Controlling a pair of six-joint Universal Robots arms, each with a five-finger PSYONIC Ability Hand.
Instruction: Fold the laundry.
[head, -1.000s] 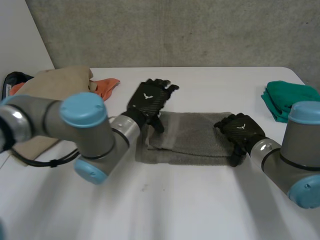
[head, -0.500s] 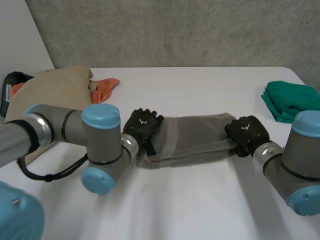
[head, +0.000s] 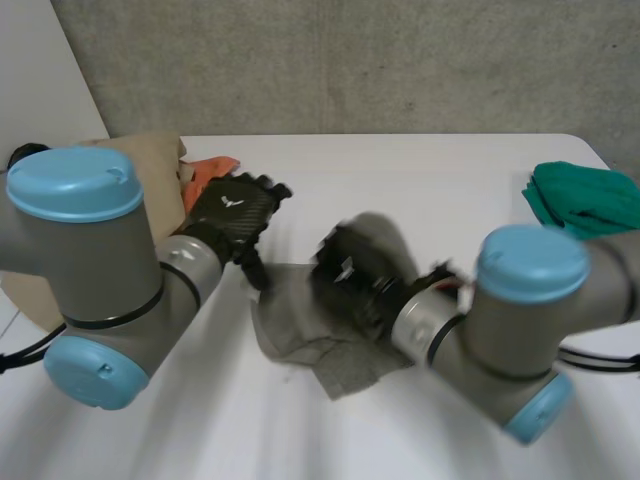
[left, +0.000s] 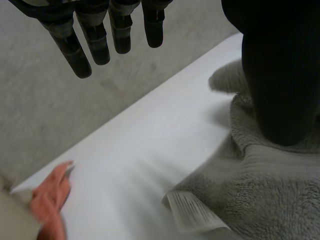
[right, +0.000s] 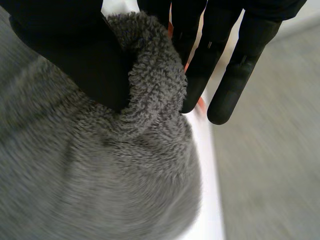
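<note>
A grey towel (head: 300, 335) lies bunched in the middle of the white table (head: 420, 170). My right hand (head: 350, 275) is shut on one end of it and holds that end lifted over the rest of the cloth. In the right wrist view a fold of the towel (right: 150, 75) is pinched between the thumb (right: 70, 55) and the straight fingers (right: 220, 55). My left hand (head: 235, 205) hangs open just left of the towel, off the cloth. Its straight fingers (left: 95, 35) are above the bare table, beside the towel (left: 265, 185) and its white label (left: 192, 212).
A folded green cloth (head: 585, 200) sits at the table's right edge. A beige cloth (head: 125, 160) and an orange cloth (head: 212, 170) lie at the back left; the orange cloth (left: 50, 195) is near my left hand. A concrete wall stands behind the table.
My right hand closed on the towel's right end and swept it left across the cloth, bunching it. My left hand drew back to the left from above the towel's left end.
</note>
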